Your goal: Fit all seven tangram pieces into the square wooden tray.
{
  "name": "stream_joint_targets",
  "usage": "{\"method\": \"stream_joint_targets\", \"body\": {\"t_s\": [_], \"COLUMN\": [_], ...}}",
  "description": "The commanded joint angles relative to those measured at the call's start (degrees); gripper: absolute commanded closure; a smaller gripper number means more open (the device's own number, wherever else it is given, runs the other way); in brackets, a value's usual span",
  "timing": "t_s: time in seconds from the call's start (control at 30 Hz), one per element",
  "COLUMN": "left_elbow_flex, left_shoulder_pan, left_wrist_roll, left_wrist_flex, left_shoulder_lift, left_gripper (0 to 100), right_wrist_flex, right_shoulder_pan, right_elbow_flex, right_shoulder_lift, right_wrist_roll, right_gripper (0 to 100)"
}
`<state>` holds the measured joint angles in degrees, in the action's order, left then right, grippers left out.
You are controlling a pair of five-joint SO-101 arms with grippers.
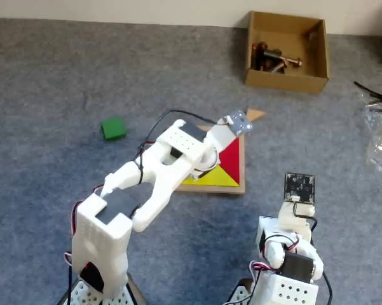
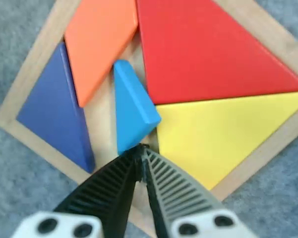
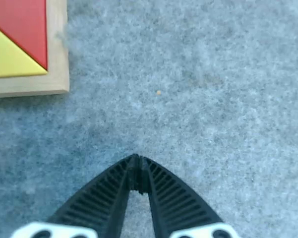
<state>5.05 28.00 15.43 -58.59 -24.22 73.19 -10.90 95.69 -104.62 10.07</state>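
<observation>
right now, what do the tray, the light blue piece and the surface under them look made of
Tray: pale bare-looking wood, faint grain on its rim. Light blue piece: probably painted wood, flat matte colour, thick crisp edges. Surface: grey carpet or felt, visibly fuzzy fibres.

left arm (image 1: 146, 190) stretched way out ahead, wrist tipped down, left gripper (image 2: 140, 149) pinched closed, tips touching, right arm (image 1: 286, 254) tucked back and folded up, right gripper (image 3: 137, 161) also closed tight, pointing down, well apart from the left
</observation>
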Motion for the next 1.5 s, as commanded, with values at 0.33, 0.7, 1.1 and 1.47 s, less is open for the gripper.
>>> {"method": "stream_joint_targets", "body": {"t_s": [0.33,0.7,1.1,1.47], "left_elbow_flex": [-3.5,-3.5,-3.5,-3.0], "left_shoulder_pan": [-2.4,-3.6,-1.1,-1.7], "left_wrist_roll": [-0.3,-0.3,-0.4,-0.4], "left_wrist_flex": [3.7,10.4,10.9,-1.3], "left_shoulder_lift": [0.1,0.2,1.0,19.1], "left_gripper": [99,99,99,99], "right_wrist_flex": [-1.7,-1.7,-1.7,-1.7], "right_shoulder_pan": [-0.6,-0.6,-0.6,-0.6], "right_elbow_flex": [6.3,6.3,6.3,6.3], "right_shoulder_lift": [-0.6,-0.6,-0.6,-0.6], "right_wrist_roll": [-0.4,-0.4,-0.4,-0.4], "right_gripper": [98.9,98.9,98.9,98.9]}}
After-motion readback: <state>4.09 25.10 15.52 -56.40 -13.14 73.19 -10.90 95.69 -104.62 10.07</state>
